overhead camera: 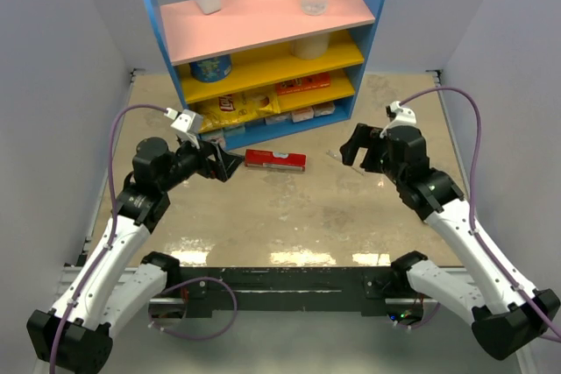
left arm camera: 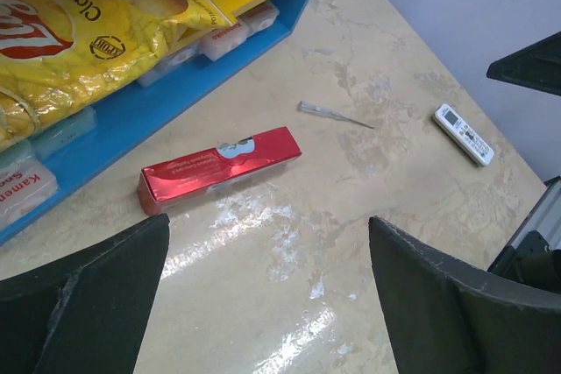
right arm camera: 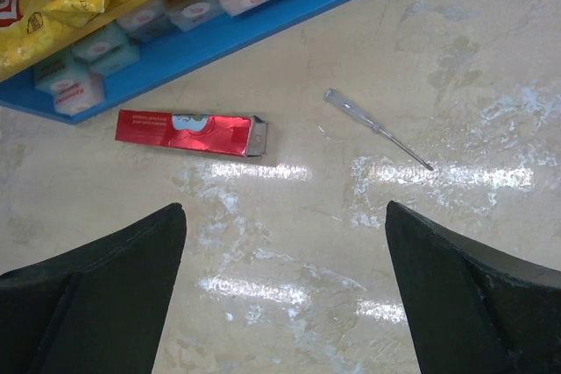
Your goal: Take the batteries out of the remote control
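Two arms from above: how do the pincers stand? (Desk)

The left gripper (overhead camera: 230, 164) and right gripper (overhead camera: 355, 148) hang over the table (overhead camera: 289, 216), jaws apart, holding nothing. A red box (overhead camera: 275, 159) lies between them, just beside the left one. (Photographer)

And the left wrist camera? (Desk)

The fingers (left arm camera: 88, 304) are spread wide and empty. The red box lies ahead, nearer the left finger, by the foot of the blue shelf (left arm camera: 175, 98). The remote control (left arm camera: 465, 134), white and face up, lies well ahead on the right-finger side, to the right of a clear-handled screwdriver (left arm camera: 333, 114). (Photographer)

Right wrist? (Desk)

Jaws wide, nothing gripped. The red box is ahead left and the screwdriver ahead right, both well apart from the fingers. (Photographer)
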Tool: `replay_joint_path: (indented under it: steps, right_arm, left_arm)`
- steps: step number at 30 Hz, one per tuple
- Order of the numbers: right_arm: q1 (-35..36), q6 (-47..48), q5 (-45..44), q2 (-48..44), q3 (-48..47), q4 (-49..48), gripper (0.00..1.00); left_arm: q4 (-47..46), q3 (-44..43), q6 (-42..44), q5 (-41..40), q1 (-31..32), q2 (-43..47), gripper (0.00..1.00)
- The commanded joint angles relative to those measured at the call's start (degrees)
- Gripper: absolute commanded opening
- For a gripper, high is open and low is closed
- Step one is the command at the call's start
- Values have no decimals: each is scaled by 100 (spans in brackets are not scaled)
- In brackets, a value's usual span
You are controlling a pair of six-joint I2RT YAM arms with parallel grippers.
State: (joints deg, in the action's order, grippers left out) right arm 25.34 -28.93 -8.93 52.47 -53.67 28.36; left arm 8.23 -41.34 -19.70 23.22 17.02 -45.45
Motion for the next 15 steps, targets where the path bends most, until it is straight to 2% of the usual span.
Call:
replay_joint_path:
  steps: [1,7,11,15]
  right_arm:
    - [-3,-43,-460,-158,-64,-41,99]
    - [-3,-96,-662,-158,-117,12,98]
    - [-3,-96,-1425,-44,-144,21,98]
    - [-3,614,-2444,324,-65,-146,96]
  left_arm:
    - [-146,21,46,51,21,98,100]
    - [-155,30,37,51,21,107,100]
    - [-155,30,28,60,21,115,100]
    - [-181,30,10,156,21,124,100]
